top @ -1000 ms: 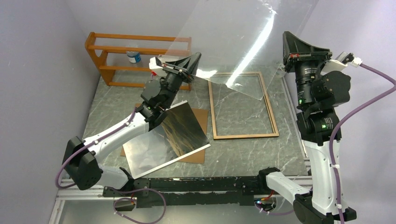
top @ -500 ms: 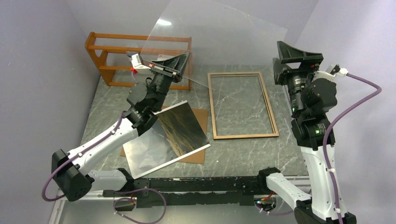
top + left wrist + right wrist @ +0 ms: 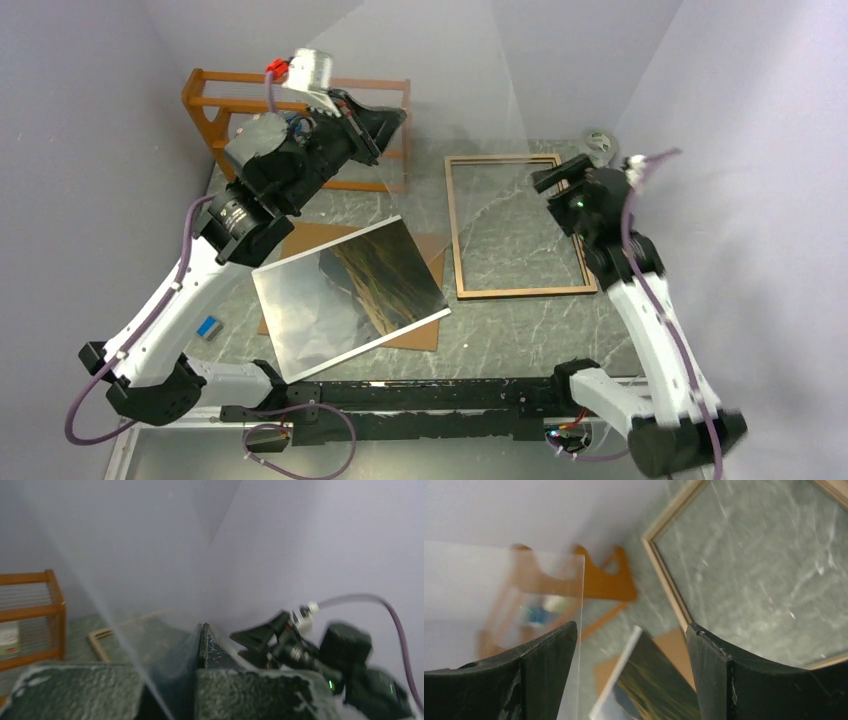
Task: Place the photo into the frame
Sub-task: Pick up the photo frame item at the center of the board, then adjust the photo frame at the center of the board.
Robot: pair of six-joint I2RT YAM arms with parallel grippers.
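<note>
The photo (image 3: 385, 275) lies flat and face up on the brown backing board (image 3: 428, 250), well below the left claw (image 3: 385, 125) and nearer the arm bases than it is. Glare whitens the half of the photo farthest from the frame (image 3: 525, 292). Neither claw touches the photo. The frame lies apart from it on the marble table (image 3: 520, 335), with its wood-coloured back upward. It lies just below and beside the right claw (image 3: 560, 178), and the bare table shows through its opening, so nothing sits in it yet. The left claw is raised high above the table, close to the orange shelf rack (image 3: 215, 120). It is clenched on one edge of the clear sheet (image 3: 440, 100), which stands up from it as a large, faint pane reaching toward the back wall. In the left wrist view the sheet (image 3: 125, 580) runs down into the closed fingers (image 3: 210, 650). The right claw (image 3: 631, 627) is released. Its two fingers stand wide apart with nothing between them, and its wrist view looks past them to a corner of the frame (image 3: 664, 575) and a corner of the photo (image 3: 654, 685). The sheet's edge (image 3: 581, 630) shows just beside one finger, and I cannot tell whether they touch. By my reading, the task is at an early stage. The frame is laid out ready and the sheet is held by one arm alone. What remains is to set the sheet where it belongs, then pick up the photo, place it squarely in the opening, and probably lay the board over it.
</note>
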